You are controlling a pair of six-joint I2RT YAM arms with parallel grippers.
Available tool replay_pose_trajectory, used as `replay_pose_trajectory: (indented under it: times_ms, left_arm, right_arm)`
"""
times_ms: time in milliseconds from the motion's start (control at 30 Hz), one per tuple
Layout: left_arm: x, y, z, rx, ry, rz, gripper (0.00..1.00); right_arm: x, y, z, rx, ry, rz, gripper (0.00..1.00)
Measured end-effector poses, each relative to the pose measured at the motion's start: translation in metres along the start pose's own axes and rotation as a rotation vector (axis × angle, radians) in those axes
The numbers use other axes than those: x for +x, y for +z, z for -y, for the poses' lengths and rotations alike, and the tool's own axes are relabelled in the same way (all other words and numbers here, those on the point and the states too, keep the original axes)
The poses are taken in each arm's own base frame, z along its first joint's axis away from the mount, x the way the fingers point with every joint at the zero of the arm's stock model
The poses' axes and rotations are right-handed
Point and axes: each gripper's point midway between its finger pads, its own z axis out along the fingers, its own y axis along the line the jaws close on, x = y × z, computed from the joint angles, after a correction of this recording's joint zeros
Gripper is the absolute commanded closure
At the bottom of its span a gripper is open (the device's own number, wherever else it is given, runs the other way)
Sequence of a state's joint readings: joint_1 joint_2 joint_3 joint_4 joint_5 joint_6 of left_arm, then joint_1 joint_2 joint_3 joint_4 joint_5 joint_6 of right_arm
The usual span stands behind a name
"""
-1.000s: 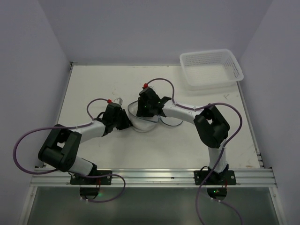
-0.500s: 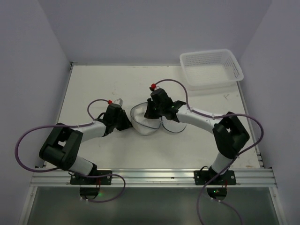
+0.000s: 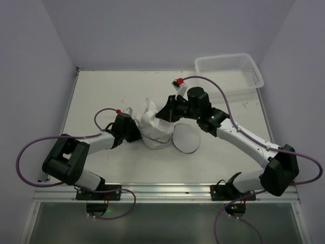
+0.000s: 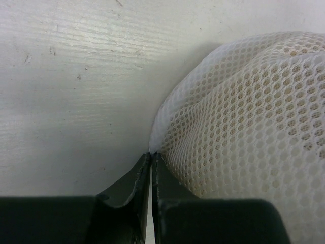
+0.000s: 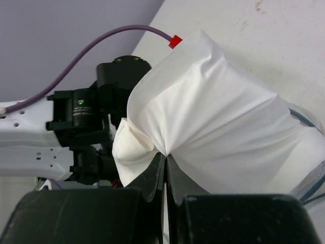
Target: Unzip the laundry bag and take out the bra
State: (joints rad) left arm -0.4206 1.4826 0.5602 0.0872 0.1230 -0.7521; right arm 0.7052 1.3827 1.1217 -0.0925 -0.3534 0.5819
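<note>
Right gripper has lifted bra (white, bunched) from unzipped laundry bag.

left arm / right arm: white link tubes, chunky black joint housings. Black base plates bolted to aluminium rail at 7 and 5 o'clock in top view. Purple cable looped along each arm, red plug at the wrist end. Green LED on the left wrist housing. left gripper, right gripper: matte black wedge fingers.

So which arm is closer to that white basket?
Right. The right gripper, pinching the bra, sits left of the basket; the left gripper is farther left, pinching the laundry bag.
</note>
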Motion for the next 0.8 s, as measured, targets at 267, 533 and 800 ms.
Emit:
replay_pose_trajectory:
  times_ms: [267,533,800]
  left_arm:
    - [0.001,-0.003,-0.001,-0.009,-0.001,0.0,0.91]
    - [0.001,-0.008,-0.004,-0.027,-0.002,0.0,0.91]
    - [0.002,-0.009,-0.005,-0.032,-0.002,-0.005,0.91]
  right_arm:
    - [-0.058,-0.04,-0.031,-0.111,-0.029,0.116,1.0]
    - [-0.167,-0.115,-0.038,-0.045,-0.106,0.388,1.0]
    - [-0.267,-0.196,0.008,0.194,-0.156,0.64,1.0]
